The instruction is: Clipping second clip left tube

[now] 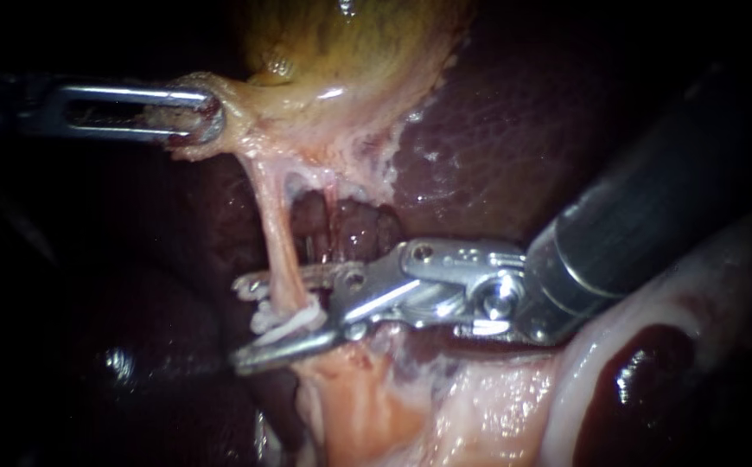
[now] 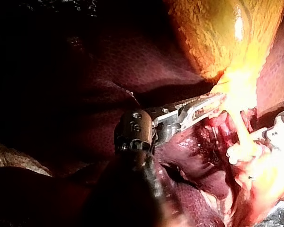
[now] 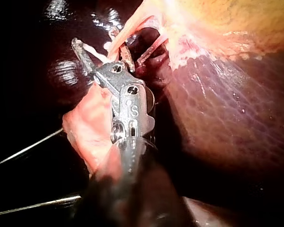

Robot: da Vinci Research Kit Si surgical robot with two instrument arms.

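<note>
Between parted jaws of the right instrument (image 1: 246,325) runs the left tube (image 1: 279,255); left instrument (image 1: 207,118) clamps gallbladder (image 1: 341,60).

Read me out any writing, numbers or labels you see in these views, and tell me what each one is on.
On the left instrument: a stamped mark on its wrist joint, reading "IS".
On the right instrument: a second mark on its wrist joint, also reading "IS".
On the liver, gallbladder and tube: no writing at all.
</note>
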